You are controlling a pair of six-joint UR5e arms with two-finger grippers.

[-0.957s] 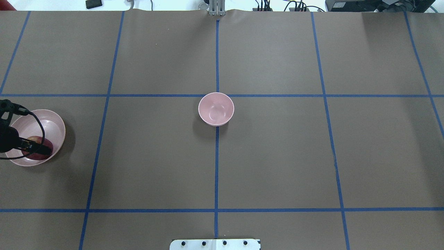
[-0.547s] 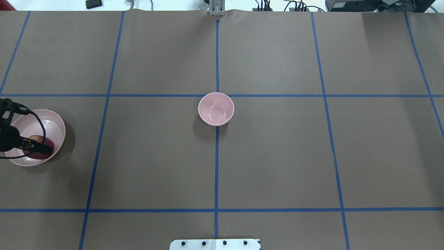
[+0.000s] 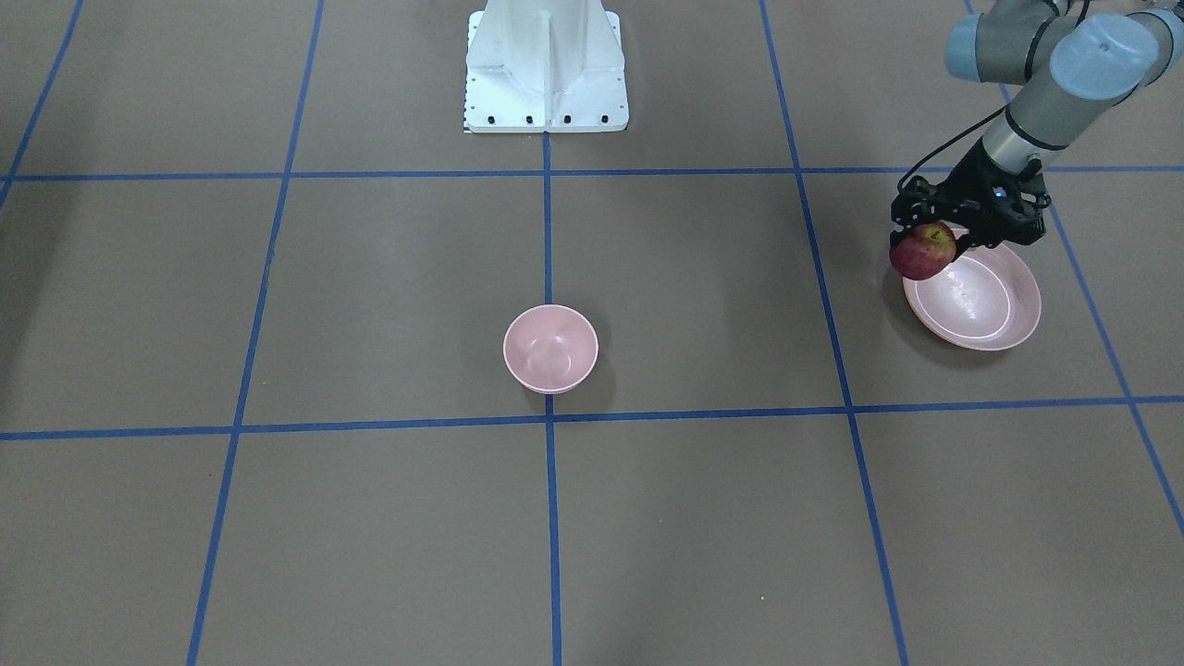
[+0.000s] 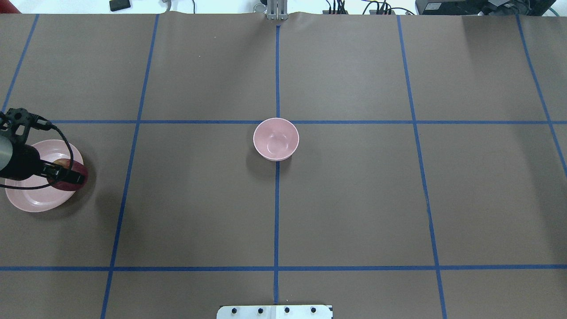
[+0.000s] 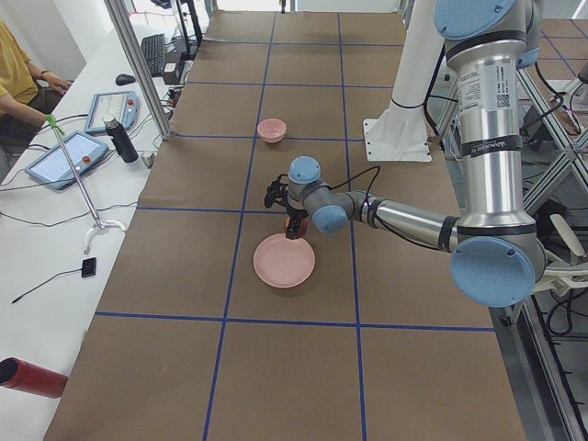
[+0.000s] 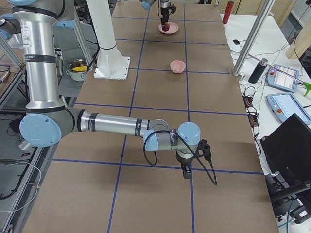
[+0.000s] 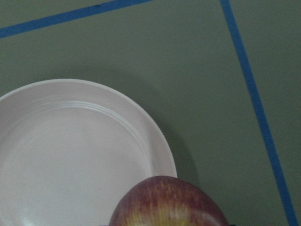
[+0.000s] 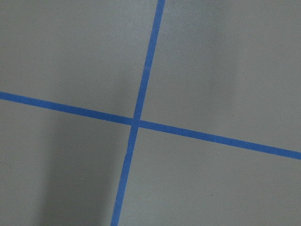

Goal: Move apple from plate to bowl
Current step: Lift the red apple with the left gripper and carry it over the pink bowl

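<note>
My left gripper (image 3: 932, 242) is shut on the dark red apple (image 3: 921, 252) and holds it in the air over the plate's edge on the bowl side. The pale pink plate (image 3: 980, 310) lies empty below it. In the overhead view the apple (image 4: 75, 176) hangs in the gripper (image 4: 67, 176) over the plate's (image 4: 31, 197) right rim. The left wrist view shows the apple's top (image 7: 169, 202) above the plate (image 7: 70, 155). The small pink bowl (image 4: 276, 138) stands empty at the table's middle, far from the apple. My right gripper (image 6: 187, 172) shows only in the exterior right view, low over the table; I cannot tell whether it is open or shut.
Blue tape lines divide the brown table into squares. The robot's white base (image 3: 546, 83) stands at the table's near-robot edge. A side bench with tablets (image 5: 69, 156) and a dark bottle (image 5: 119, 140) runs along the far edge.
My left gripper has lifted the apple out of the plate and carried it right, to over the plate's rim. The bowl has not moved.
</note>
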